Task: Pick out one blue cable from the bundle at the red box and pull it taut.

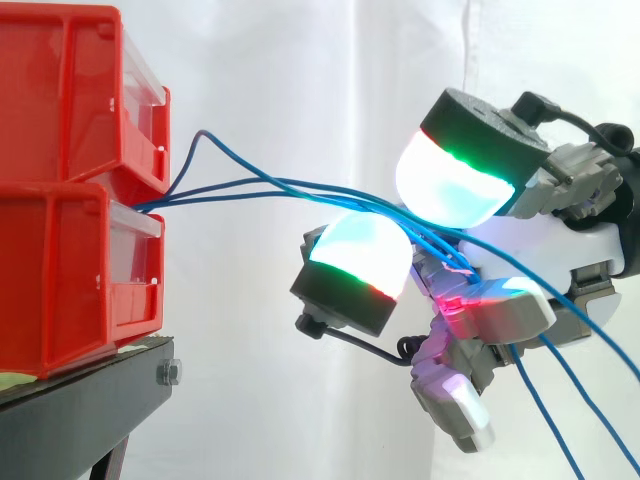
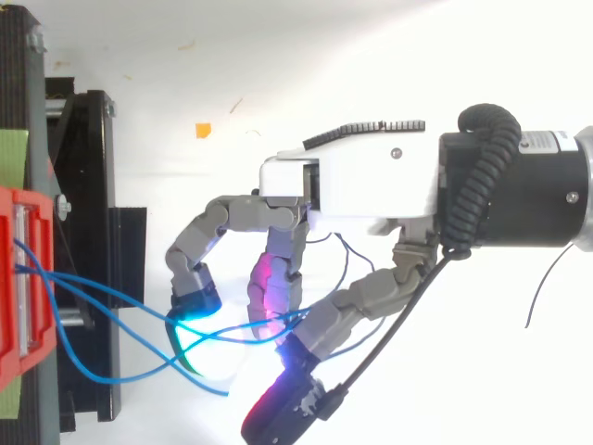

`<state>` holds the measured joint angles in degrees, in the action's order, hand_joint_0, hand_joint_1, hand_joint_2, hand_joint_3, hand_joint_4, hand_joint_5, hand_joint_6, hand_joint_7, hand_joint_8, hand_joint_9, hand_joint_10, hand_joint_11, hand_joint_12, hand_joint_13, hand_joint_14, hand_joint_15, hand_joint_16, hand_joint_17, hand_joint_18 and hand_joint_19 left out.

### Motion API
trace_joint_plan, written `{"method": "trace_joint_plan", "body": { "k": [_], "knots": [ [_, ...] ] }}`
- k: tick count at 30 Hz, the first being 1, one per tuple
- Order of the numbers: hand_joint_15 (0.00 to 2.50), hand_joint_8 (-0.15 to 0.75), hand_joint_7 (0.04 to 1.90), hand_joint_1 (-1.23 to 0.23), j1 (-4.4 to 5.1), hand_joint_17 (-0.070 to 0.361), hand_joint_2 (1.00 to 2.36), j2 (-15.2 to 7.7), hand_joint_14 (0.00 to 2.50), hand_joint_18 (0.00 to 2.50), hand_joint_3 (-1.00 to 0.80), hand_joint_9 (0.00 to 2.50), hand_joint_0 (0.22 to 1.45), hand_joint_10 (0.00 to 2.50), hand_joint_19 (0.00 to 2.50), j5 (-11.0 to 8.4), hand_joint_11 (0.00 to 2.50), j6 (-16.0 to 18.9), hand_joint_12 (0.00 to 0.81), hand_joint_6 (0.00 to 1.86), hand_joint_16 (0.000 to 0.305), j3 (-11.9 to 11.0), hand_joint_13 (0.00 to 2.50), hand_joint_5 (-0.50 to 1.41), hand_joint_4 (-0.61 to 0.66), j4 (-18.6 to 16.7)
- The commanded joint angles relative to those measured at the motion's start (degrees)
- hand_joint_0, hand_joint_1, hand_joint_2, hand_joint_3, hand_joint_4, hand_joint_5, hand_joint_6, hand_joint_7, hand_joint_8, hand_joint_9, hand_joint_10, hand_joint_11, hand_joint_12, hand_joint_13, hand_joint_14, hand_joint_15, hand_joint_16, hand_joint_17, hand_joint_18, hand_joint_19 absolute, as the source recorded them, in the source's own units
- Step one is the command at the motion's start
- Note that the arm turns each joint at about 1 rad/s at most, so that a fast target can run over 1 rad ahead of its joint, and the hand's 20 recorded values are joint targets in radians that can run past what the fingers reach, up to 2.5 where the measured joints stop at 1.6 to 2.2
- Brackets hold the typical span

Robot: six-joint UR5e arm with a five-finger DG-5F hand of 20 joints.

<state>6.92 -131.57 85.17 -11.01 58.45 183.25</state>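
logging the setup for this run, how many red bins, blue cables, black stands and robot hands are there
red bins: 2
blue cables: 3, as far as the strands can be told apart
black stand: 1
hand: 1
total: 7

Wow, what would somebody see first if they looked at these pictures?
Probably the robot hand on the right of the side view, because its fat fingertip pads glow white, cyan and red. Its curled fingers are wrapped round thin blue cables, which run left to two bright red bins stacked on a black stand.
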Motion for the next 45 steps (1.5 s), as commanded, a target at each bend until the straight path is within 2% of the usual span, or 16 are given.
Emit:
{"method": "trace_joint_plan", "body": {
  "k": [1, 2, 4, 7, 11, 14, 16, 21, 26, 33, 36, 41, 45],
  "knots": [
    [0.57, 0.243, 0.92, -0.75, -0.07, 0.140, 1.00, 0.1, 0.02, 0.83, -0.50, 1.38, 0.35, 0.02, 0.63, 0.00, 0.67, 0.0, 0.366, 0.80, 0.062, 0.0, 0.99, -0.08, -0.05, 0.0],
    [0.57, 0.241, 0.92, -0.71, -0.07, 0.140, 1.00, 0.0, 0.02, 0.82, -0.50, 1.37, 0.35, 0.02, 0.64, 0.00, 0.67, 0.0, 0.366, 0.79, 0.062, 0.0, 0.98, -0.08, -0.04, 0.1],
    [0.54, 0.239, 0.98, -0.52, -0.15, 0.143, 1.00, 0.0, 0.02, 0.74, -0.50, 1.33, 0.36, 0.02, 0.62, 0.00, 0.61, 0.0, 0.374, 0.72, 0.063, 0.0, 0.95, -0.07, -0.01, 0.0],
    [0.54, 0.231, 1.01, -0.34, -0.24, 0.136, 1.00, 0.0, 0.02, 0.70, -0.50, 1.33, 0.39, 0.02, 0.63, 0.00, 0.63, 0.0, 0.360, 0.69, 0.060, 0.0, 0.93, -0.07, -0.03, -0.1],
    [0.56, 0.216, 1.05, -0.25, -0.42, 0.122, 1.00, 0.0, 0.02, 0.64, -0.50, 1.31, 0.45, 0.02, 0.65, 0.26, 0.65, 0.0, 0.337, 0.69, 0.054, -0.1, 0.90, -0.07, -0.06, -0.1],
    [0.60, 0.195, 1.07, -0.37, -0.68, 0.102, 1.00, 0.0, 0.03, 0.61, -0.50, 1.31, 0.58, 0.03, 0.71, 0.26, 0.71, -0.1, 0.306, 0.71, 0.045, -0.6, 0.89, -0.07, -0.06, 0.1],
    [0.61, 0.196, 1.06, -0.45, -0.77, 0.100, 1.00, 0.0, 0.02, 0.63, -0.50, 1.32, 0.62, 0.03, 0.71, 0.26, 0.72, 0.0, 0.300, 0.72, 0.044, -1.0, 0.91, -0.07, -0.04, 0.1],
    [0.62, 0.198, 1.07, -0.51, -0.86, 0.100, 1.00, 0.0, 0.03, 0.64, -0.48, 1.32, 0.62, 0.03, 0.71, 0.26, 0.75, 0.0, 0.302, 0.73, 0.045, -1.5, 0.92, -0.08, -0.02, 0.1],
    [0.63, 0.202, 1.07, -0.60, -0.86, 0.101, 1.01, 0.0, 0.03, 0.64, -0.39, 1.30, 0.61, 0.03, 0.73, 0.00, 0.76, 0.0, 0.305, 0.75, 0.045, -1.9, 0.92, -0.09, -0.03, 0.1],
    [0.63, 0.212, 0.95, -0.72, -0.51, 0.104, 1.02, 0.0, 0.03, 0.65, -0.28, 1.23, 0.62, 0.03, 0.71, -0.09, 0.79, -0.1, 0.317, 0.86, 0.046, -1.9, 0.89, -0.13, 0.01, 0.4],
    [0.63, 0.223, 0.99, -0.80, -0.51, 0.105, 1.02, 0.0, 0.03, 0.66, -0.26, 1.22, 0.65, 0.03, 0.69, -0.09, 0.81, -0.2, 0.321, 0.87, 0.047, -1.9, 0.89, -0.13, 0.00, 0.4],
    [0.62, 0.220, 1.05, -0.87, -0.51, 0.106, 1.02, 0.0, 0.02, 0.69, -0.31, 1.21, 0.69, 0.03, 0.68, -0.09, 0.82, -0.1, 0.320, 0.90, 0.047, -1.9, 0.89, -0.14, -0.06, 0.5],
    [0.62, 0.215, 1.05, -0.88, -0.51, 0.105, 1.00, 0.0, 0.03, 0.72, -0.46, 1.22, 0.74, 0.03, 0.67, -0.09, 0.80, 0.0, 0.313, 0.92, 0.047, -1.9, 0.89, -0.14, -0.13, 0.5]
  ]
}}
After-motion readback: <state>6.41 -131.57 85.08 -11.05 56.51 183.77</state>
